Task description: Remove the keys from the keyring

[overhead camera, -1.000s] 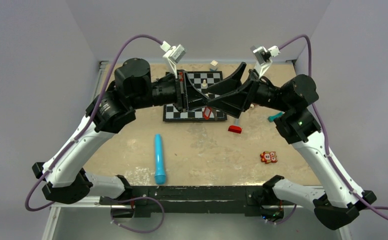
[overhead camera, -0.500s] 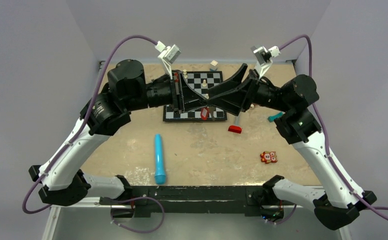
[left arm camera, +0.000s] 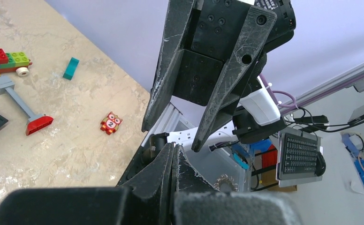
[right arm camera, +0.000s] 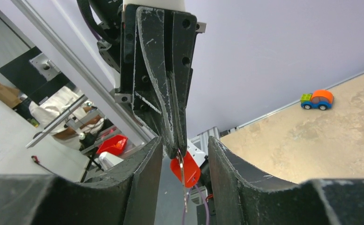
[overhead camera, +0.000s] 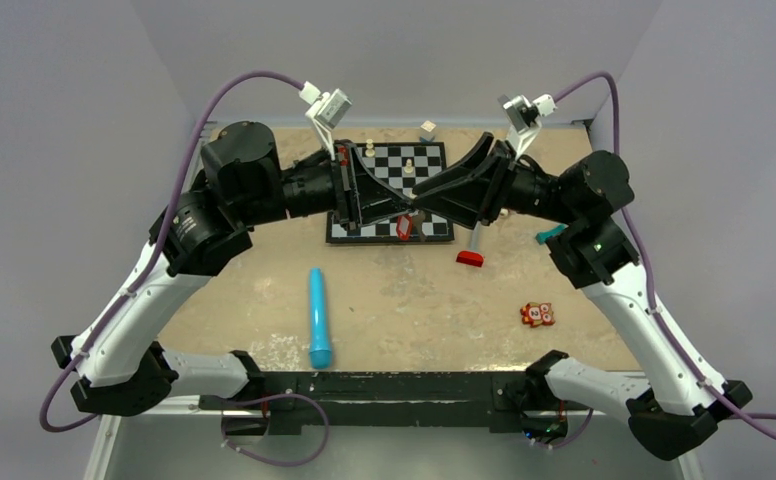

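Two pairs of black jaws meet tip to tip in the air above the black-and-white chequered chessboard [overhead camera: 422,160] on the mottled tan surface [overhead camera: 414,295]. Pressed together, the left jaws pinch the top of the small red oblong plastic keyring tag [right arm camera: 186,169], which dangles beneath them with a thin silver-grey metal key [right arm camera: 184,194] hanging alongside (not yet off, as far as shows). Standing apart, the right jaws straddle the key, a gap showing on either side.
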